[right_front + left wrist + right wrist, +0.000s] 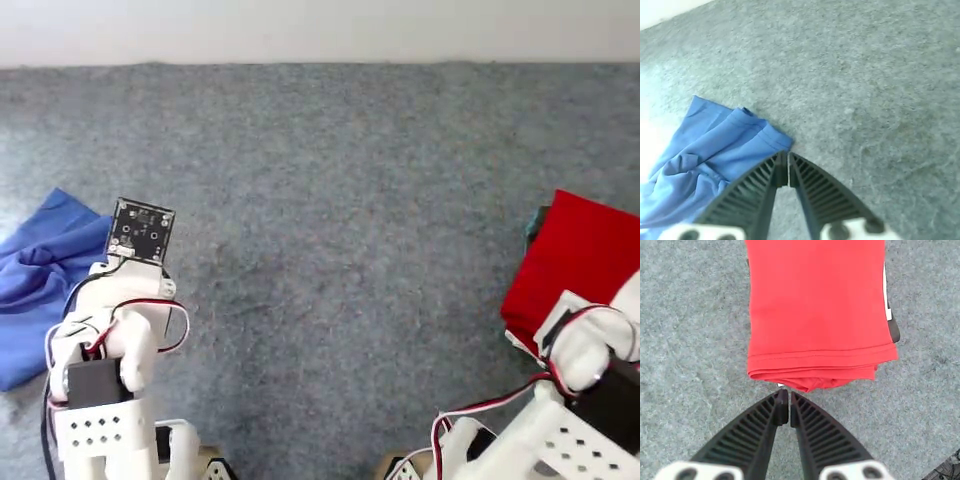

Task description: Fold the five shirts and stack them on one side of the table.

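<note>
left gripper [788,169]: sitting closed, empty, hovering near crumpled blue shirt [710,152]
right gripper [789,409]: sitting closed, empty, hovering near folded red shirt [815,305]

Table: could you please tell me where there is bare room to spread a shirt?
The broad middle of the table is bare, between the blue shirt, left, and the red shirt, right; arms crowd the near corners.

Robotics lab bench is being indicated: a grey felt-covered table [350,200] is being backed by a plain white wall [320,30]; a white plastic left arm [120,340], a white plastic right arm [585,350], exposed red-and-white wiring [490,404] and a bare black square circuit board [141,230] are being displayed.
</note>
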You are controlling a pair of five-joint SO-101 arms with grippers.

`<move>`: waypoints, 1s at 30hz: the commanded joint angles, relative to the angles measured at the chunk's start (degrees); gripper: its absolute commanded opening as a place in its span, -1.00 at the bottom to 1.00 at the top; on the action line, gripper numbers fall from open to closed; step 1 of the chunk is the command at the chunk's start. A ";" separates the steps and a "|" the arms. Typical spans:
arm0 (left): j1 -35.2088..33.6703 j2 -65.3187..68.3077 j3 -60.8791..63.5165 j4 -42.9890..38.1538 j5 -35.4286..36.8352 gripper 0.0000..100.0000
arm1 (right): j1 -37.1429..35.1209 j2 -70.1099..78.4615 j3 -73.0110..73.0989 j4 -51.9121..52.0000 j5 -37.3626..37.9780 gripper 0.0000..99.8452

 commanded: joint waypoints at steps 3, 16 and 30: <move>-5.36 0.09 -2.24 -4.66 0.53 -0.97 | -0.75 -2.24 0.26 2.24 -0.62 -0.98; -16.44 28.13 -8.92 -9.14 -1.76 -0.68 | -0.75 -12.62 15.03 -0.40 -0.35 -0.97; -25.41 65.14 -33.54 -4.31 -14.68 -0.65 | -0.75 -12.79 15.91 0.22 -0.26 -0.97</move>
